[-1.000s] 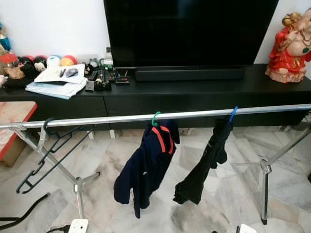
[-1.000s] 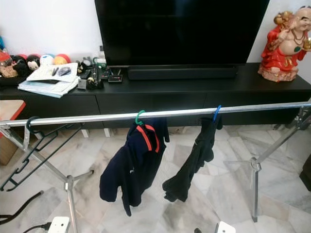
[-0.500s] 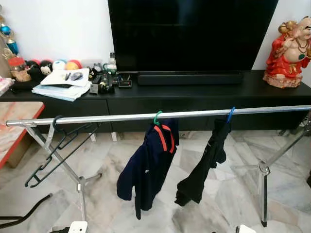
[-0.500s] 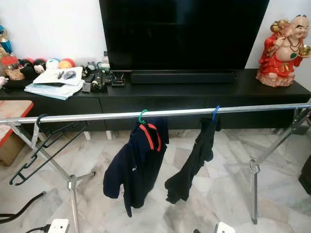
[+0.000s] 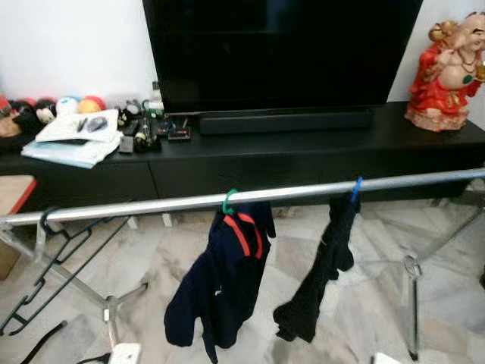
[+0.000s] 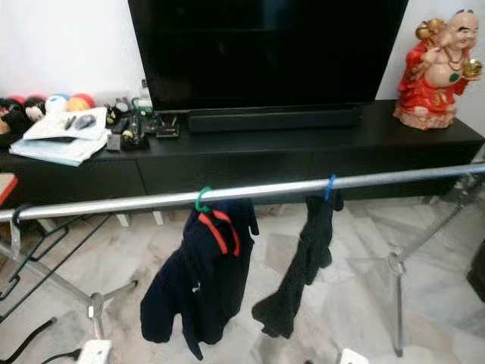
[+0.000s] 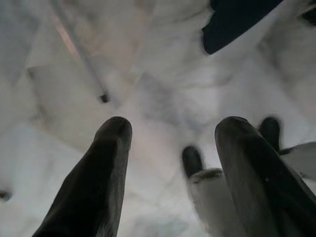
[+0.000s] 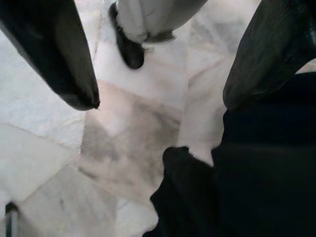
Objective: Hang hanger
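A silver clothes rail (image 5: 151, 205) runs across the room in front of me. A green hanger (image 5: 228, 202) hangs on it with a navy top with a red collar (image 5: 220, 280). Further right a blue hanger (image 5: 355, 186) carries a black garment (image 5: 322, 273). An empty black hanger (image 5: 45, 250) hangs near the rail's left end. My left gripper (image 7: 170, 133) hangs open above the marble floor, nothing between its fingers. My right gripper (image 8: 163, 98) is open too, with dark cloth (image 8: 256, 173) hanging near it.
Behind the rail stands a long black TV console (image 5: 303, 152) with a large TV (image 5: 280, 45), a red figurine (image 5: 447, 68), papers (image 5: 72, 136) and small clutter. The rack's legs (image 5: 411, 303) spread over the floor. The white top of my left gripper shows at the lower left.
The whole picture has shifted, so the camera moved: the rail and console now sit lower and further left. The hangers and clothes hang as before.
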Motion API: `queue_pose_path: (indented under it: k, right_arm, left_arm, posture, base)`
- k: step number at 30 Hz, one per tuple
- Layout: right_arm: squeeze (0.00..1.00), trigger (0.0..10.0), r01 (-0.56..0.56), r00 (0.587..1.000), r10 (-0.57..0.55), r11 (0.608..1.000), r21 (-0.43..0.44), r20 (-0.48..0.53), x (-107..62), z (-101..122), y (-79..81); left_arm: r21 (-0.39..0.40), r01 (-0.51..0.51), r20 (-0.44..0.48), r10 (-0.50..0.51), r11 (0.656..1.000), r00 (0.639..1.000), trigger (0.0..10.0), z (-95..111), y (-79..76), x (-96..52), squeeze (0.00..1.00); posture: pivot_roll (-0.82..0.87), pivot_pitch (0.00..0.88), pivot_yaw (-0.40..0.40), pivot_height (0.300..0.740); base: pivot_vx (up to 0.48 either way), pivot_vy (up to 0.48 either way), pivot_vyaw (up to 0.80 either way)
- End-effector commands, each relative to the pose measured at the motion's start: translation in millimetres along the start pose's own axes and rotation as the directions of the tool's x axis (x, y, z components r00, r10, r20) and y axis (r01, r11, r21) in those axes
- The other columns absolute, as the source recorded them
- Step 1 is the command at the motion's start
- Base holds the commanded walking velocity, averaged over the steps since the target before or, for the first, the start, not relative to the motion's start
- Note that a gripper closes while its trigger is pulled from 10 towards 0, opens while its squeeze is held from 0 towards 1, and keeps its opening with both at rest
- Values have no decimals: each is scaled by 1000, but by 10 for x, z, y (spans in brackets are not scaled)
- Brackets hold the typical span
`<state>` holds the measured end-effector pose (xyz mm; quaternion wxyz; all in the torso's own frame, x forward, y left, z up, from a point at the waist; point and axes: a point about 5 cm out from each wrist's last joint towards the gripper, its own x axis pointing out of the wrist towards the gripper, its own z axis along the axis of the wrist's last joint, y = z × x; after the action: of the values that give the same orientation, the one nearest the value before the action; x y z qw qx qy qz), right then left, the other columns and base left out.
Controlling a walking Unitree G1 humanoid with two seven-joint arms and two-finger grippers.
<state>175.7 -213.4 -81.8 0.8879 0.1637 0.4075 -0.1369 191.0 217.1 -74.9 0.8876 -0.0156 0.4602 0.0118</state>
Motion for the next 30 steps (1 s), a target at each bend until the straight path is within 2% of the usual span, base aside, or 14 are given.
queue_pose_path:
  k: [1, 8, 12, 14, 15, 16, 17, 19, 22, 24, 25, 26, 28, 30]
  right_arm:
    - [0, 10000, -21, 1000, 21, 1000, 6, 7, 17, 17, 89]
    - [0, 10000, -20, 1000, 20, 1000, 5, 9, 18, 19, 94]
    - [0, 10000, 8, 998, -10, 1000, 20, 56, 18, 81, 66]
    - [0, 10000, 94, 984, -99, 995, 44, 146, 13, 212, 3]
    - [0, 10000, 145, 973, -155, 987, 73, 170, 5, 253, -46]
    - [0, 10000, 145, 973, -155, 987, 73, 170, 5, 253, -46]
    - [0, 10000, 170, 959, -192, 978, 120, 209, -5, 313, -78]
    - [0, 10000, 179, 946, -214, 971, 156, 245, -14, 372, -91]
    - [0, 10000, 187, 919, -236, 966, 178, 317, -35, 478, -92]
    - [0, 10000, 188, 872, -219, 976, 114, 438, -73, 643, -17]
    - [0, 10000, 188, 872, -219, 976, 114, 438, -73, 643, -17]
    - [0, 10000, 175, 834, -188, 982, 74, 519, -105, 768, 69]
    - [0, 10000, 172, 808, -174, 983, 57, 563, -129, 841, 118]
    - [0, 10000, 155, 765, -168, 985, 75, 622, -172, 960, 177]
  left_arm:
    - [-5, -37, -22, 37, 999, 999, 10000, -66, 132, -35, 0]
    - [1, -31, -18, 31, 1000, 999, 10000, -55, 125, -33, 0]
    - [0, -27, -19, 27, 1000, 999, 10000, -63, 115, -32, 0]
    - [-4, -29, -22, 29, 1000, 999, 10000, -81, 126, -37, 0]
    - [3, -29, -32, 29, 1000, 999, 10000, -108, 128, -42, 0]
    - [3, -29, -32, 29, 1000, 999, 10000, -108, 128, -42, 0]
    - [7, -28, -38, 28, 1000, 999, 10000, -130, 127, -45, 0]
    - [8, -26, -40, 27, 1000, 999, 10000, -136, 124, -45, 0]
    - [7, -24, -41, 24, 1000, 999, 10000, -142, 113, -44, 0]
    - [6, -21, -40, 21, 1000, 999, 10000, -143, 96, -41, 0]
    - [6, -21, -40, 21, 1000, 999, 10000, -143, 96, -41, 0]
    - [3, -20, -35, 20, 1000, 999, 10000, -131, 85, -36, 0]
    - [3, -19, -33, 19, 1000, 999, 10000, -125, 77, -34, 0]
    - [5, -17, -33, 18, 1000, 999, 10000, -125, 75, -34, 0]
  posture:
    - [27, 0, 33, 740]
    - [27, 0, 33, 740]
    - [36, 0, 24, 740]
    - [28, 0, 20, 740]
    - [26, 0, 19, 740]
    - [26, 0, 19, 740]
    - [24, 0, 16, 740]
    - [24, 0, 16, 740]
    - [21, 0, 13, 740]
    - [21, 0, 8, 740]
    - [21, 0, 8, 740]
    - [21, 0, 7, 740]
    - [18, 0, 6, 740]
    - [18, 0, 6, 740]
  base:
    - [289, 0, 0]
    - [38, 0, 0]
    - [0, 0, 0]
    - [0, 0, 0]
    - [0, 0, 0]
    - [0, 0, 0]
    - [0, 0, 0]
    - [0, 0, 0]
    - [0, 0, 0]
    - [0, 0, 0]
    - [0, 0, 0]
    - [0, 0, 0]
    - [0, 0, 0]
    - [0, 0, 0]
